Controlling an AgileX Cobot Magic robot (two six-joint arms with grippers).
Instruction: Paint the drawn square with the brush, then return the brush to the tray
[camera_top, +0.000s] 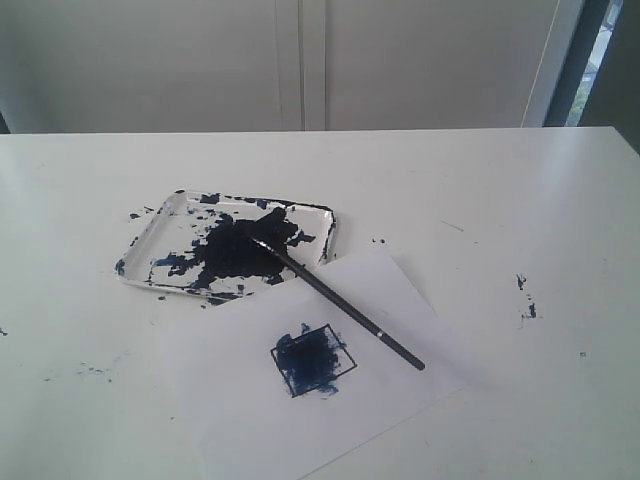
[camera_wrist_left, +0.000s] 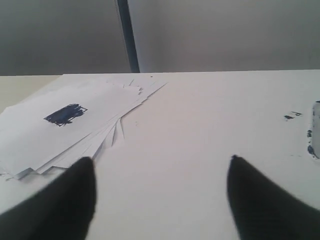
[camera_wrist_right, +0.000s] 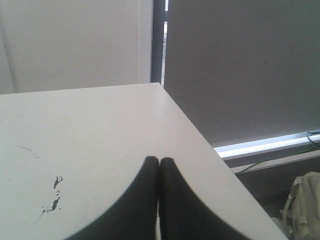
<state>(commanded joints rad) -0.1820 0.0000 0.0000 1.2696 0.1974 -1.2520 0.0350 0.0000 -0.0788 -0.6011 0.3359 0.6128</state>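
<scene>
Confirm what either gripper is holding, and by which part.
Nothing held. Left gripper open and empty, right gripper shut on nothing. The brush lies free, bristles in the tray, handle over the paper.

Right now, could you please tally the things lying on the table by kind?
Tray: 1
Brush: 1
Paper stack: 1 (number of sheets cannot be told)
Drawn square: 1
Total: 4
</scene>
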